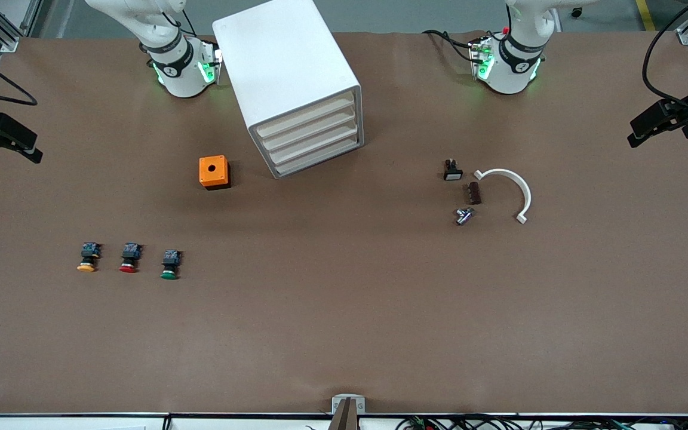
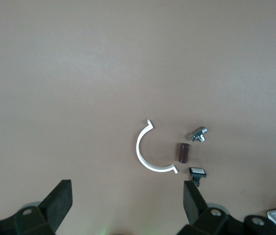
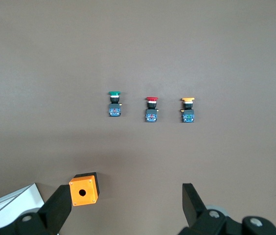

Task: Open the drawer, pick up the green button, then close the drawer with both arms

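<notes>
Both pincers wide apart, holding nothing: left gripper (image 2: 126, 208) over white curved clip (image 1: 511, 190), right gripper (image 3: 123, 208) over orange box (image 1: 214, 172). Both arms already move slowly. Green-capped button (image 1: 169, 264) lies on brown table (image 1: 344, 334), beside red button (image 1: 129, 258). White 4-drawer cabinet (image 1: 296, 77) closed. Next we pull 1 drawer open.

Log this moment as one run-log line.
drawers: all shut | green button: on table beside red button | left gripper: open, over clip | right gripper: open, near orange box
</notes>
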